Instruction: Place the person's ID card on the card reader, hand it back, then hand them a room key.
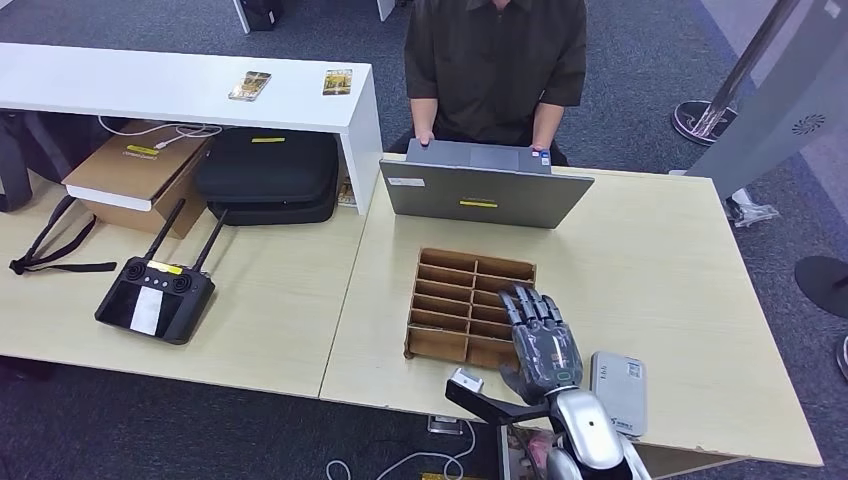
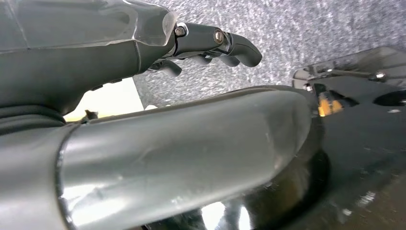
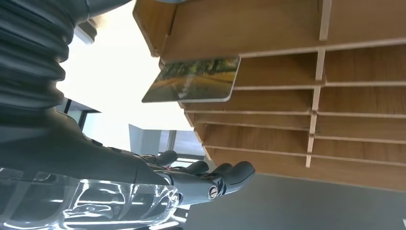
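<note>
Wooden slots fill the organizer [image 1: 468, 305] in the middle of the pale surface [image 1: 650, 300], and the robot's right hand [image 1: 540, 345] hovers over its near right corner, palm down, fingers [image 1: 525, 305] stretched out side by side toward the compartments and holding nothing. From the right wrist view, a card [image 3: 194, 80] with a green and yellow picture juts out of one slot of the organizer [image 3: 297, 96], apart from the fingers [image 3: 225, 177]; it may be a room key, though the print is too small to read. A grey card reader [image 1: 617, 392] lies flat just beside that hand, at the surface's near edge. Two more cards [image 1: 250, 85] rest on the white shelf [image 1: 150, 85] to the left. The left hand [image 2: 201, 45] hangs over grey carpet, fingers [image 2: 239, 50] stretched out, empty. Across the surface a person [image 1: 497, 60] sits with both hands on a grey laptop [image 1: 485, 190].
</note>
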Available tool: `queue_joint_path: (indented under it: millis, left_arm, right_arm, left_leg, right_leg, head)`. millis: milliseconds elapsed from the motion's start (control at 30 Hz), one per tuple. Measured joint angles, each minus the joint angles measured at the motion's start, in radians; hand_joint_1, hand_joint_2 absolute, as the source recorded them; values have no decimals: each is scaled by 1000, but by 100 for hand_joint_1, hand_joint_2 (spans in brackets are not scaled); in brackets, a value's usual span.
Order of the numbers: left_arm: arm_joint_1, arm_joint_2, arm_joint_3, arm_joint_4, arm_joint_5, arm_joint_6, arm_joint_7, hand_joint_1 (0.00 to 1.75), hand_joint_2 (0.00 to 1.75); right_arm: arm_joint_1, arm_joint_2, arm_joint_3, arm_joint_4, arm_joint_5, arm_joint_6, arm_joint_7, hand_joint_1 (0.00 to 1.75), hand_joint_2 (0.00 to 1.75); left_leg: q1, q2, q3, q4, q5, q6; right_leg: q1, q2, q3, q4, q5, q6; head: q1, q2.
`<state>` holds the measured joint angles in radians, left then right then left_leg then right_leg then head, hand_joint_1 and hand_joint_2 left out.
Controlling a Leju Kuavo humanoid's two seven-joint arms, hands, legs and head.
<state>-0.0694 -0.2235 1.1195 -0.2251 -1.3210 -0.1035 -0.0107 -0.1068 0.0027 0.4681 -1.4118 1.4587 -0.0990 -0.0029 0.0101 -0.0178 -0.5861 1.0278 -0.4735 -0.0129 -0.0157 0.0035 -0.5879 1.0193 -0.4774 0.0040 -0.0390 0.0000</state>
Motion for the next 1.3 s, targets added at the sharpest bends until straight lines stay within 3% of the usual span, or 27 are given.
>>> queue_joint_path:
  millis: [567,933,1000,1067,1133,1167,1300]
  left_arm:
    - [-37,-49,-18,0,3,46,-40,0,0]
    - [-37,-53,-23,3,22,59,-47,0,0]
    - [-37,-53,-24,3,23,59,-47,0,0]
    - [-37,-53,-25,3,23,59,-46,0,0]
    - [-37,-53,-27,3,21,59,-43,0,0]
    - [-37,-53,-28,3,20,60,-41,0,0]
    - [-38,-53,-34,3,18,63,-31,0,0]
  right_arm:
    - [-16,0,0,21,-2,-10,1,0,175]
    - [-8,-9,0,14,-10,5,24,0,175]
    - [-3,-14,-1,7,-10,4,28,45,175]
    - [3,-18,-2,1,-10,4,29,121,175]
    - [7,-21,-2,-4,-10,4,30,159,175]
    - [9,-22,-3,-5,-10,4,31,164,175]
    - [15,-24,-4,-13,-10,3,31,158,175]
  left_leg:
    - [0,0,0,0,0,0]
    - [0,0,0,0,0,0]
    - [0,0,0,0,0,0]
    - [0,0,0,0,0,0]
    - [0,0,0,0,0,0]
    - [0,0,0,0,0,0]
    - [0,0,0,0,0,0]
  right_leg:
    - [0,0,0,0,0,0]
    - [0,0,0,0,0,0]
    - [0,0,0,0,0,0]
    - [0,0,0,0,0,0]
    - [0,0,0,0,0,0]
    - [0,0,0,0,0,0]
    - [0,0,0,0,0,0]
  head:
    - [0,0]
    - [0,0]
    - [0,0]
    - [0,0]
    - [0,0]
    - [0,0]
    - [0,0]
